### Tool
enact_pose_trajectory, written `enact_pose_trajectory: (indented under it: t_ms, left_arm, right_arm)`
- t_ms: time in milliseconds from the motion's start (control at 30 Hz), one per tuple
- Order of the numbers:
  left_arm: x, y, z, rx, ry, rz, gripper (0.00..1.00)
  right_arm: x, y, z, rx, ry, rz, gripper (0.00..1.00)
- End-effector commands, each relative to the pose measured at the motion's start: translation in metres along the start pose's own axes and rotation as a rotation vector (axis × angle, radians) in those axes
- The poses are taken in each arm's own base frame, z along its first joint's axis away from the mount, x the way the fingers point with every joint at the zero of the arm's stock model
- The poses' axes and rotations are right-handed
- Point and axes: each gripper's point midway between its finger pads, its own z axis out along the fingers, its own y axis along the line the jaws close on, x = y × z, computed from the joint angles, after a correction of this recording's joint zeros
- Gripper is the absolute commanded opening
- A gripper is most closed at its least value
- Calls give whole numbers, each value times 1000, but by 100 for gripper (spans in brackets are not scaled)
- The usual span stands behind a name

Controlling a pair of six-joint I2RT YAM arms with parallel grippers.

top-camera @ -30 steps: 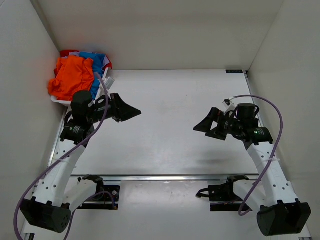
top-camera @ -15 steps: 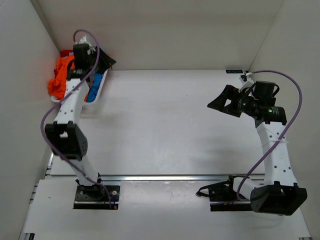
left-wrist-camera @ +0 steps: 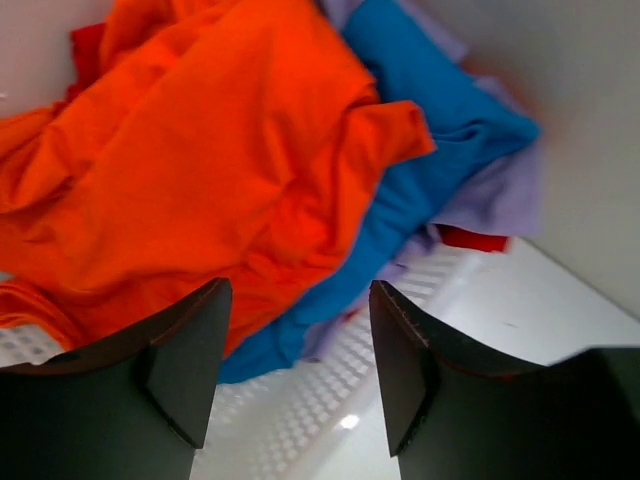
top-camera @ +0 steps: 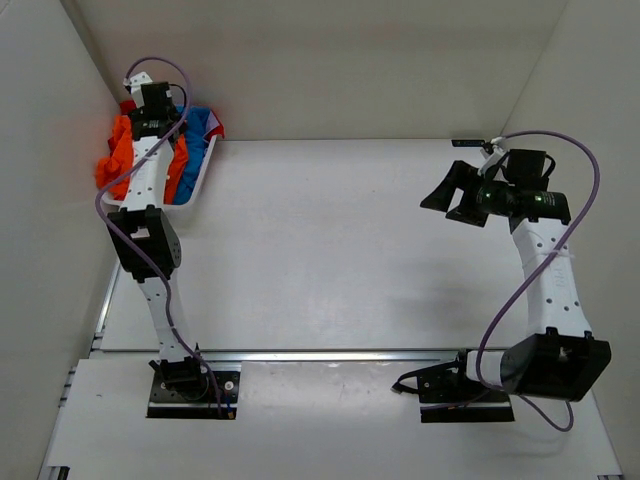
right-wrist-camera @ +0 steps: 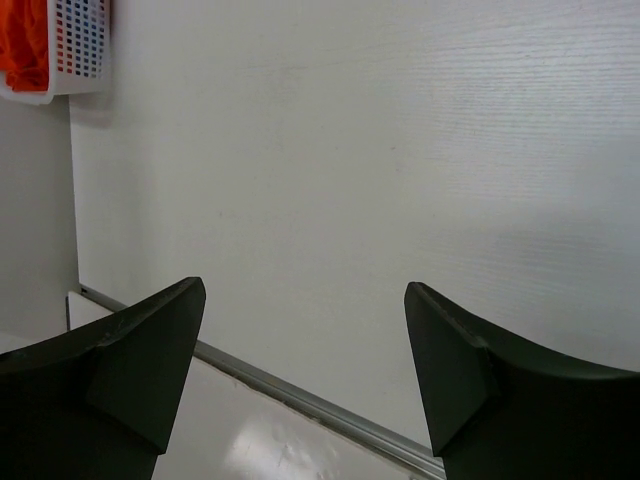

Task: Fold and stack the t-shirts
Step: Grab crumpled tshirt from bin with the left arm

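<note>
The t-shirts lie crumpled in a heap in the white basket [top-camera: 197, 183] at the back left. The orange shirt [top-camera: 120, 160] is on top, the blue shirt [top-camera: 200, 124] is beside it, and a bit of red shirt [top-camera: 130, 105] shows behind. No green shirt shows. My left gripper [left-wrist-camera: 297, 292] is open and empty, hanging just above the orange shirt [left-wrist-camera: 200, 150] and blue shirt [left-wrist-camera: 430, 130]. Its fingers are hidden under the wrist in the top view. My right gripper [top-camera: 452, 195] is open and empty, held above the table at the right.
A lilac cloth [left-wrist-camera: 500, 195] and a red scrap [left-wrist-camera: 470, 238] lie under the blue shirt. The basket's perforated rim [left-wrist-camera: 340, 380] is below my left fingers. The basket [right-wrist-camera: 75, 50] shows far off in the right wrist view. White walls enclose the table [top-camera: 330, 250].
My left arm has swung from the table's middle left to the back left and now hangs over the basket. My right arm has lifted and moved back and right, still open.
</note>
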Motion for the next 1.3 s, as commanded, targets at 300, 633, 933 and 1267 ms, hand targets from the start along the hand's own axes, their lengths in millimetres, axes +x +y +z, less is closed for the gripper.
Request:
enact_pose_trajectory:
  t_ms: [300, 633, 933, 1267]
  left_arm:
    - [42, 65, 63, -193, 62, 151, 66]
    - [92, 87, 88, -183, 201, 127, 49]
    - [-67, 45, 2, -166, -147, -61, 0]
    - [-174, -140, -274, 777, -357, -231, 0]
  right_arm:
    - [-36, 17, 25, 23, 38, -13, 75]
    - [-22, 16, 21, 33, 60, 48, 72]
    - [-9, 22, 18, -12, 55, 46, 70]
    - [6, 12, 9, -47, 15, 6, 64]
